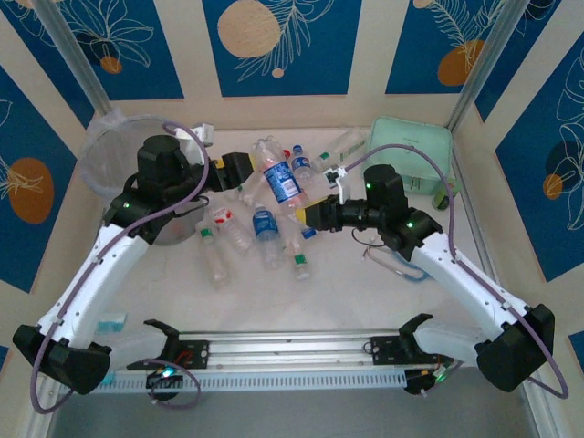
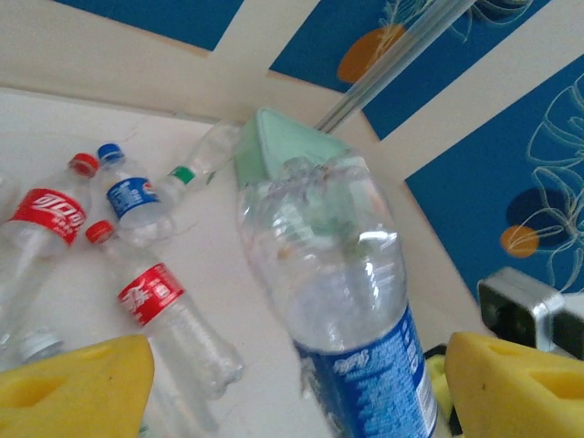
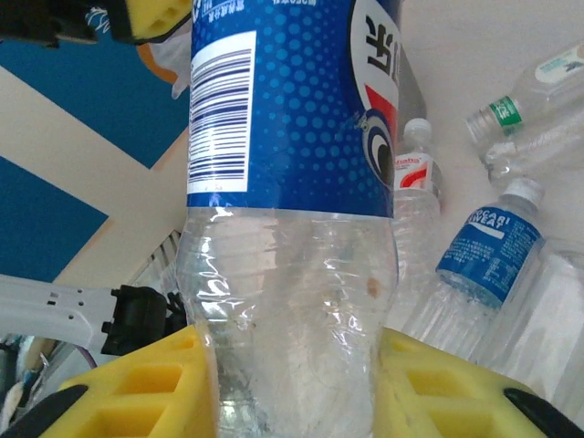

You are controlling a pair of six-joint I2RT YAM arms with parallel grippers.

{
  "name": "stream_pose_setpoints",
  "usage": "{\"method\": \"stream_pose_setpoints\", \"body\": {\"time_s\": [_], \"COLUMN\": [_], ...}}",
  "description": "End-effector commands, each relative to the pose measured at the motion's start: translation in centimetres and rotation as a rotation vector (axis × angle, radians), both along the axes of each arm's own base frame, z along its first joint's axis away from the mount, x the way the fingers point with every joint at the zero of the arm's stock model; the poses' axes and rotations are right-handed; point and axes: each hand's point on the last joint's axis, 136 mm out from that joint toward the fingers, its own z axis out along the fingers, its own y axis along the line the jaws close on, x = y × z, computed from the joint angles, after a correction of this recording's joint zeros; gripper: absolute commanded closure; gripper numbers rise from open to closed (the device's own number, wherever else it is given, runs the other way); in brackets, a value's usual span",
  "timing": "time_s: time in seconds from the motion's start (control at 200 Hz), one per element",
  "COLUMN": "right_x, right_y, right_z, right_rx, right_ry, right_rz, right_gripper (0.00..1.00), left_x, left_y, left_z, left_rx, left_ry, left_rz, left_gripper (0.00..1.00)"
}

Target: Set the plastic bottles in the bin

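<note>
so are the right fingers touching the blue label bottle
Touching. Right wrist view shows the right fingers pressed against both sides of the blue label bottle.

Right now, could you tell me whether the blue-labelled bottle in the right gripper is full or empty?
Empty: the blue-labelled bottle in the right gripper has dented clear walls, with no liquid line visible.
</note>
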Motion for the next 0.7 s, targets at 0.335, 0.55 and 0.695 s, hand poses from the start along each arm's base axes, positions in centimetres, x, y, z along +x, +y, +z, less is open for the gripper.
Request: {"method": "stream_pose_setpoints", "body": {"time_s": [0.335, 0.55, 0.695], "right_x": [-0.8, -1.1, -1.1], "right_y": [1.2, 1.8, 2.5], "right_z": [1.8, 1.5, 0.5], "right_rx": [0.007, 0.010, -0.011], "right_ry": [-0.131, -0.131, -0.119], "right_rz": [0.052, 0.064, 0.074], "right_gripper": [0.76, 0.77, 0.77], "left_x": [-0.1, 0.4, 0.6], "left_y": [-1.8, -1.8, -1.6], "left_z": [0.2, 0.0, 0.2], "left_rx": [-0.092, -0.090, -0.094], "left_ry": [0.006, -0.003, -0.016], "left_rz": [-0.013, -0.002, 0.013], "left_gripper": [0.17, 0.21, 0.28]}}
